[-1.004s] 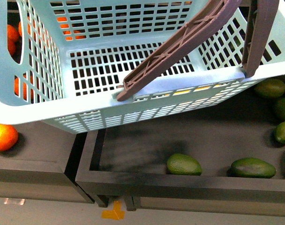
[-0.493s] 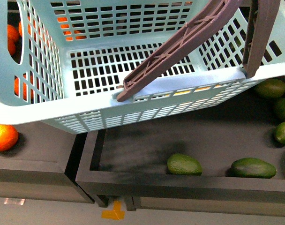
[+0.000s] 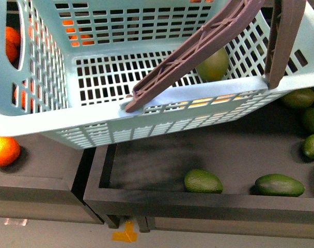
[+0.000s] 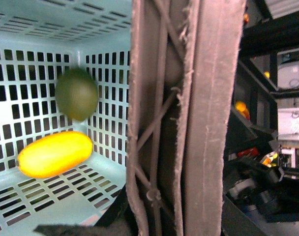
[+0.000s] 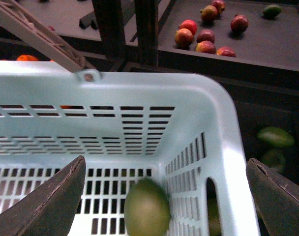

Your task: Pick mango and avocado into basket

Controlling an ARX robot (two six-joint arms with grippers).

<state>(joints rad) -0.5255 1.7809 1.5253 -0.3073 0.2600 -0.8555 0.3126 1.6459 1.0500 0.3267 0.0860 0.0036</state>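
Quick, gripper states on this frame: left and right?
Left gripper: cannot tell; the basket handle fills its wrist view, jaws hidden.
Right gripper: open, holding nothing; the avocado is loose in the basket.

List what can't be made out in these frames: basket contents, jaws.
Avocado: motion-blurred in both wrist views; resting or airborne, cannot tell. Front view: brown handle covers part of it.
Mango: front view shows only yellow slivers through the basket wall slots.
Left jaws: left wrist view is filled by the handle; open or shut unclear.
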